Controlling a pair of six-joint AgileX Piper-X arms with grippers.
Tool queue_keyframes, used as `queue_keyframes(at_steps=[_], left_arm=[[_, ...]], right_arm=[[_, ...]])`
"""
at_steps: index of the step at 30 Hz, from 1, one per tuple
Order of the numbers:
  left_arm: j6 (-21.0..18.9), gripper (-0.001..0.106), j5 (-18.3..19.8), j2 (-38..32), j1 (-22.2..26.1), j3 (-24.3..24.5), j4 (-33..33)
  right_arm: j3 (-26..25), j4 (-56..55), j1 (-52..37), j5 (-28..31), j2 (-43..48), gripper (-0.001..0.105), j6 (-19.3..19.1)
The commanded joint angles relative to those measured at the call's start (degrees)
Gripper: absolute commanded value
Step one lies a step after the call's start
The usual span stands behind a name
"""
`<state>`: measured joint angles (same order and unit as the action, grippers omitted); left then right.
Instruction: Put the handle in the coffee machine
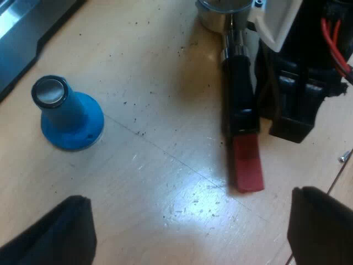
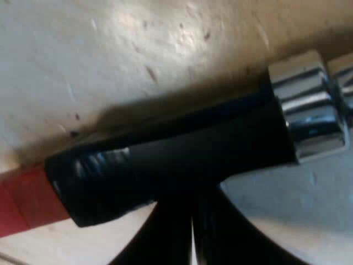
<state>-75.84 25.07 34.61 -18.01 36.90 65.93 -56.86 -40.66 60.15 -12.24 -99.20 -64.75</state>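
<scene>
**Left gripper (image 1: 188, 197) open wide, holder (image 1: 237, 110) not in the coffee machine yet**

From the left wrist: the left gripper's two black fingers are spread far apart and hold nothing. They hang over the wooden table (image 1: 165, 165). The holder lies flat on the table. Its long side runs from the metal cup (image 1: 218, 14), far from the left gripper, along the dark handle (image 1: 240, 83) to the red end (image 1: 247, 168). The red end points toward the left gripper. The right gripper (image 1: 292, 99) sits just beside the dark handle. A blue tamper (image 1: 69, 116) stands upright, well apart from the holder.

From the right wrist: the right gripper (image 2: 193, 215) has its fingers pressed together, with the tips right up against the dark handle (image 2: 182, 160). They do not seem to pinch it. The dark handle lies across the fingers, with the red end (image 2: 25, 201) on one side and a shiny collar (image 2: 309, 105) on the other.

I think none of the job is done. The holder must be grabbed, lifted and locked into the coffee machine.
</scene>
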Motion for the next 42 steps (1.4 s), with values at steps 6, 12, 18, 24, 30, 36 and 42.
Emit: queue_keyframes(at_steps=[6, 12, 18, 24, 30, 36, 42], left_arm=[[1.2, 0.073, 0.0, -0.4, 0.0, 0.1, -0.5], [2.4, 0.073, 0.5, -0.4, 0.0, 0.1, -0.7], [2.9, 0.073, 0.4, -0.4, 0.0, 0.1, -4.3], [3.6, 0.073, 5.5, -0.1, 0.0, 0.1, -8.2], [6.0, 0.079, 10.3, -0.1, 0.0, 0.1, -10.9], [6.9, 0.081, 10.8, -0.1, -1.2, 0.1, -11.8], [2.1, 0.081, 5.8, -0.1, -8.6, 0.1, -11.9]], right_arm=[[-1.9, 9.6, 0.1, 4.5, 0.0, 0.0, -3.5], [-1.9, 6.9, 0.1, 4.3, 3.3, 0.0, -3.5], [-1.9, 5.3, 0.1, 4.8, 11.3, 0.0, -3.5], [-1.9, -2.3, 0.1, 13.7, 19.0, 0.0, -3.5], [-1.9, -9.3, 0.0, 17.2, 23.8, 0.001, -3.5], [-1.9, -14.1, -0.9, 18.0, 24.2, 0.049, -5.0], [-1.9, -14.1, -4.8, 17.9, 24.2, 0.081, -8.0]])
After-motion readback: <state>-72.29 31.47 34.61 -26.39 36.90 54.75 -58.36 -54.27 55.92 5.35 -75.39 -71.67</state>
